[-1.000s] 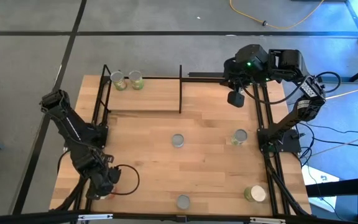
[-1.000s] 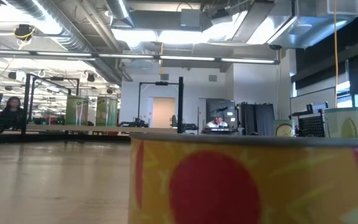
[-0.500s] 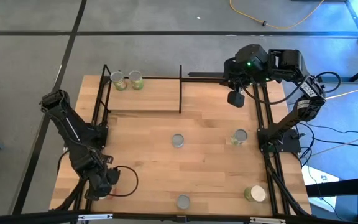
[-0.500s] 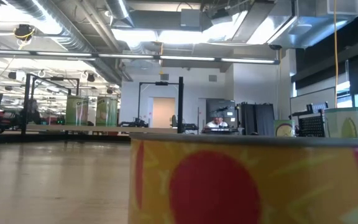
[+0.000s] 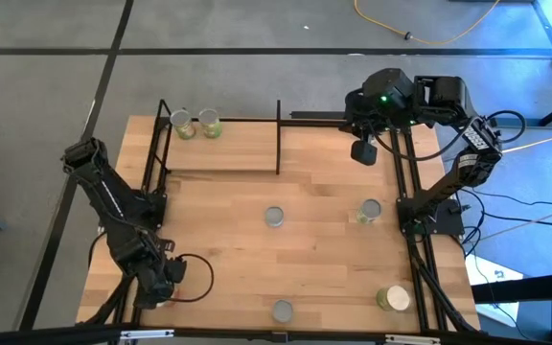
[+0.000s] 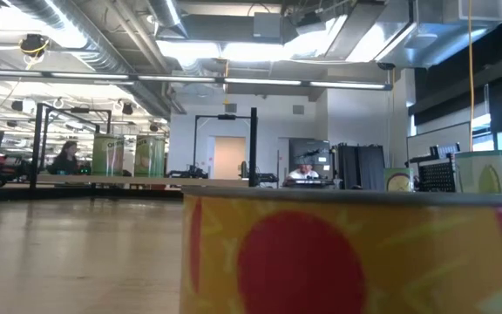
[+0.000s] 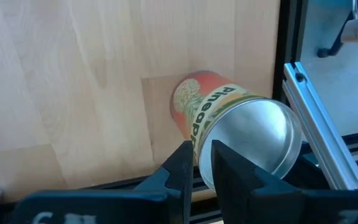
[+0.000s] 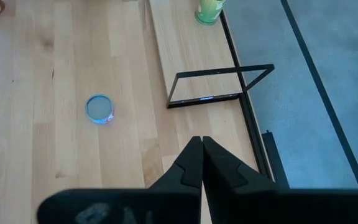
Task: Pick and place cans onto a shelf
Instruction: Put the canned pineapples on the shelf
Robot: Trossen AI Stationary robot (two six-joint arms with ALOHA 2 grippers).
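Two cans [image 5: 195, 125] stand on the shelf [image 5: 220, 158], a light board in black posts at the table's far left. Further cans stand on the tabletop: one at the middle [image 5: 274, 217], one right of it [image 5: 369, 211], one at the near edge [image 5: 283, 310] and one at the near right [image 5: 394, 298]. My left gripper [image 5: 156, 285] is open low at the near left corner. In its wrist view [image 7: 196, 163] a pineapple-label can [image 7: 241, 134] stands with its rim between the fingertips. My right gripper [image 5: 362, 151] is shut and empty above the far right; it also shows in its wrist view [image 8: 196, 149].
Black frame rails run along the table's left side [image 5: 151, 163] and right side [image 5: 405, 192]. A post [image 5: 278, 134] stands at the shelf's right end. The near-edge can [image 6: 338, 253] fills the low view's foreground. A person [image 6: 64, 157] shows in the room far behind the table.
Neither arm nor any can has moved. The person in the room behind the table has walked across the background.
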